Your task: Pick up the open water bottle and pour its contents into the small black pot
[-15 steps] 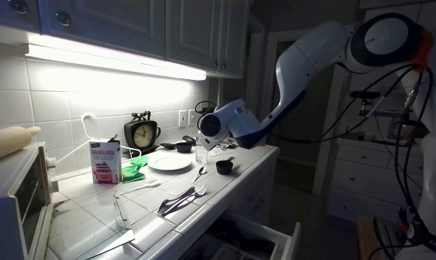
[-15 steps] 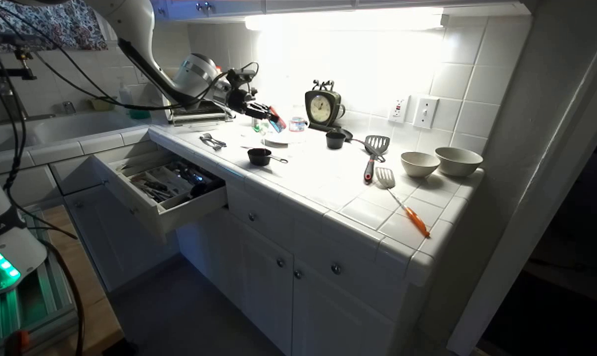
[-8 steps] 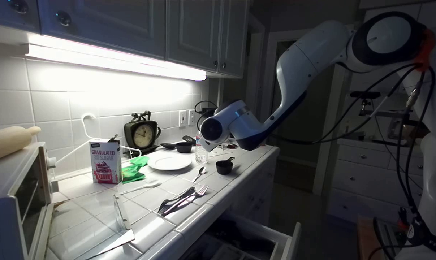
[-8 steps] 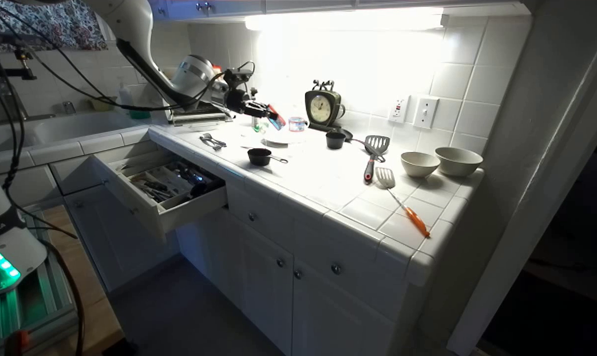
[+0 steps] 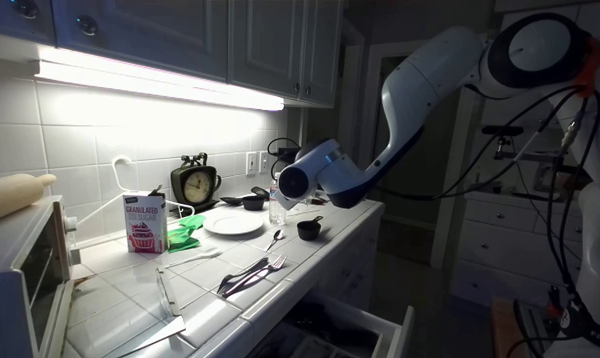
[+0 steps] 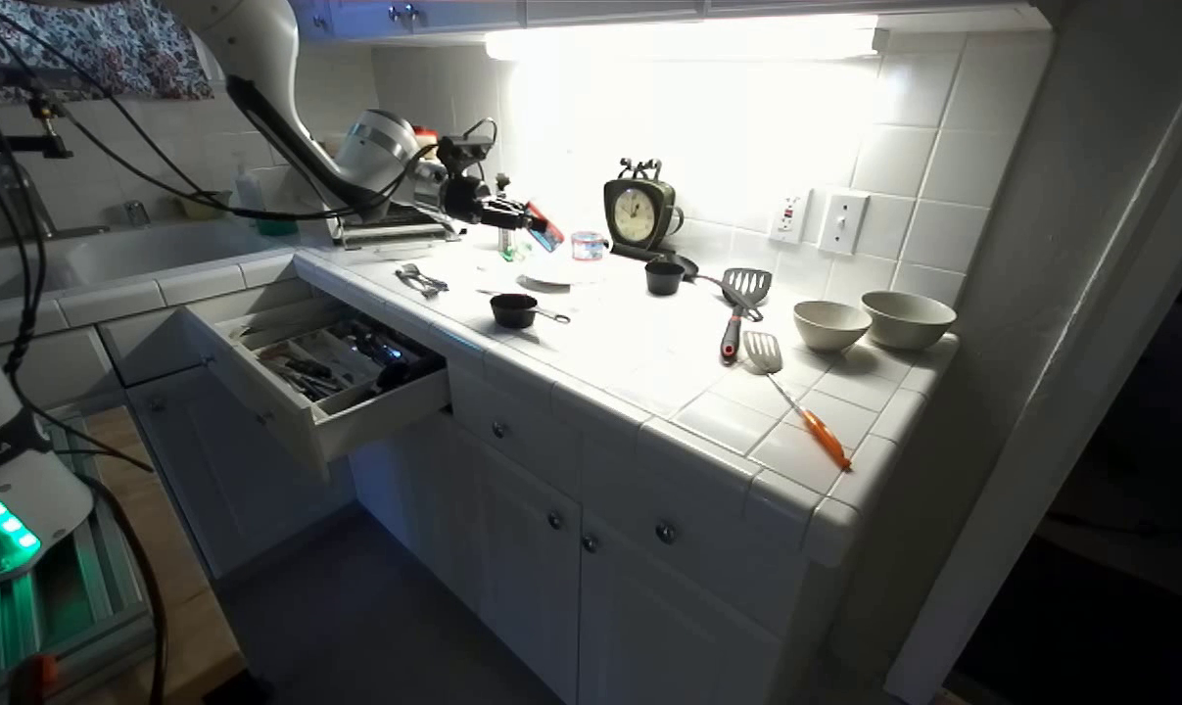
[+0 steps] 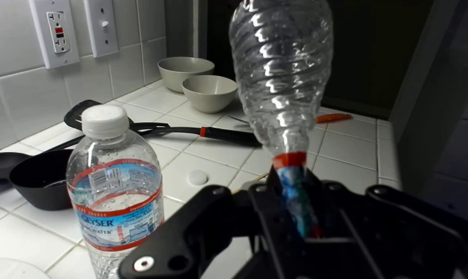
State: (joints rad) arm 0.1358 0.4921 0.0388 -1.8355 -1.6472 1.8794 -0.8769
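Beneath cabinets (image 5: 180,40), white tiled countertop (image 6: 620,357)

In an exterior view cam's close by toaster oven (image 5: 34,271), facing along desk (image 5: 195,288); in an exterior view cam's farther back, angled down at desk front & sink (image 6: 150,262). Both share clock (image 6: 635,213) & arm (image 6: 267,64). Wrist cam: v. close behind fingers (image 7: 270,201), facing bowls (image 7: 207,101).
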